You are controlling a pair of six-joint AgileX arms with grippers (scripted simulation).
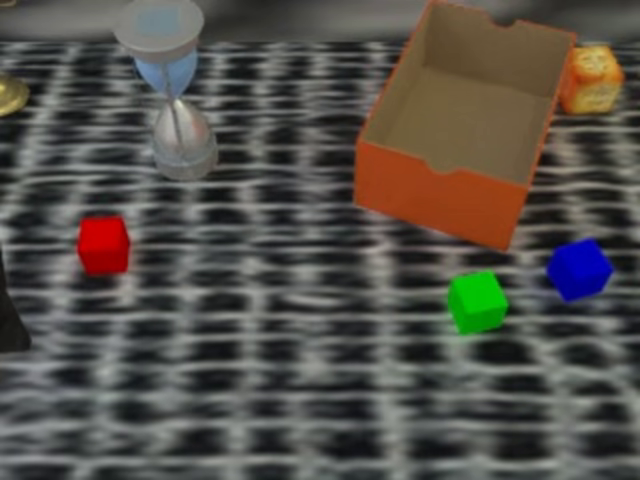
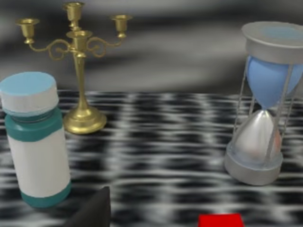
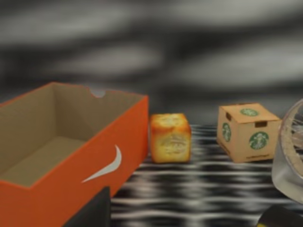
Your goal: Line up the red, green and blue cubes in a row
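Red cube (image 1: 104, 245) sits at counter (image 1: 300, 400) left; green cube (image 1: 477, 301) and blue cube (image 1: 579, 268) right, near box (image 1: 440, 190). Plain, solid-coloured. Both arms' fingers only partly visible: state cannot be told.

Background clutter: hourglass (image 1: 176, 95) upper left, open orange shoebox (image 1: 440, 190) upper right, yellow-orange block (image 1: 592, 78) just beside it.

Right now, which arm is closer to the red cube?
Left. The left arm sits at the top view's left edge, just beside the red cube. The right arm is outside that view; its wrist camera faces the orange box, over on the right.
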